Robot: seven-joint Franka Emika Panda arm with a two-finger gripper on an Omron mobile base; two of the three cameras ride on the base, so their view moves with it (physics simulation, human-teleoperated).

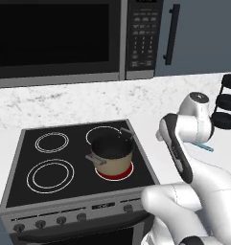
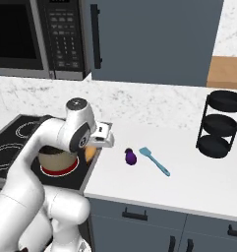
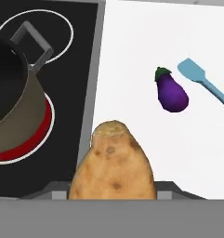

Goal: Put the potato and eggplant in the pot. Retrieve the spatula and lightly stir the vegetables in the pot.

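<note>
Hand view shows your gripper (image 3: 112, 195) part open, squeezing the potato (image 3: 112, 162), ready for the pot (image 3: 13, 111).

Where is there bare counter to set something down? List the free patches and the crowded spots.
Free: the white counter between the spatula and the black tiered rack, and the strip in front of the spatula toward the counter edge. Crowded: beside the stove, where the gripper holds the potato, with the eggplant close by. The pot fills the front right burner.
</note>
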